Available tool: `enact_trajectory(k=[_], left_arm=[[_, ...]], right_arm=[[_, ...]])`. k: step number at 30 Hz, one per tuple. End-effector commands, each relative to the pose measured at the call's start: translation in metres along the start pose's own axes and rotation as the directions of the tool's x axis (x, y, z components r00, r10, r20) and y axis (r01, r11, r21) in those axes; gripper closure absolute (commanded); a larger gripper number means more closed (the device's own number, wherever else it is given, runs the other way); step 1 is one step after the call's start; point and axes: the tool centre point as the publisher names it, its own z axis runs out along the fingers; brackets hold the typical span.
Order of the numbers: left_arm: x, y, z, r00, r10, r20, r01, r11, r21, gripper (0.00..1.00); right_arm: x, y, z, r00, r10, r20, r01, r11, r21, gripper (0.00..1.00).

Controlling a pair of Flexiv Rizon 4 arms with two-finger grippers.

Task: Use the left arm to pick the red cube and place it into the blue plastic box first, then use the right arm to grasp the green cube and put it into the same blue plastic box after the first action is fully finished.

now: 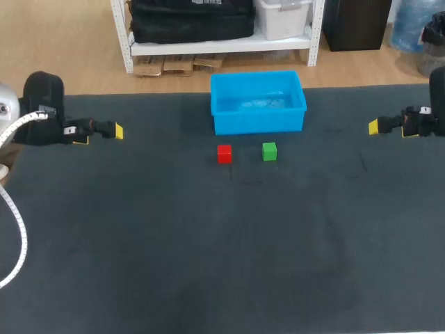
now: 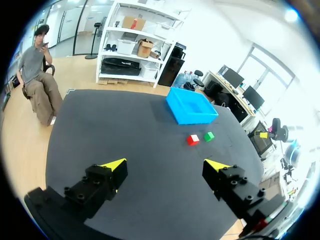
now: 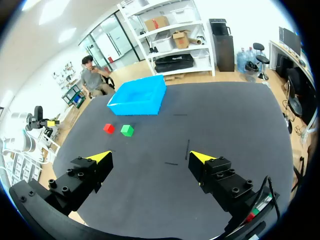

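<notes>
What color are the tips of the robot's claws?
Bright yellow. The left claw shows them best in the left wrist view, both tips wide apart.

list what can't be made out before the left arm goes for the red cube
Head view: the near wall of the blue box hides the front of its floor.
Head view: right arm cut off by the edge.
Left wrist view: red cube and green cube too small for surface detail.
</notes>
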Motion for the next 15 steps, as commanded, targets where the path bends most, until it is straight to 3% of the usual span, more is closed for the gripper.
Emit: enact_trajectory(k=[1, 15], left_arm=[[-0.001, -0.004, 0.0, 1.0, -0.002, -0.012, 0.002, 1.0, -0.024, 0.0], [-0.013, -0.021, 0.008, 0.996, -0.025, -0.081, 0.017, 0.994, -0.106, 0.0]], right_arm=[[0.0, 0.0, 0.0, 1.0, -0.001, -0.001, 0.001, 1.0, -0.001, 0.0], [0.0, 0.0, 0.0, 1.0, -0.001, -0.001, 0.001, 1.0, -0.001, 0.0]])
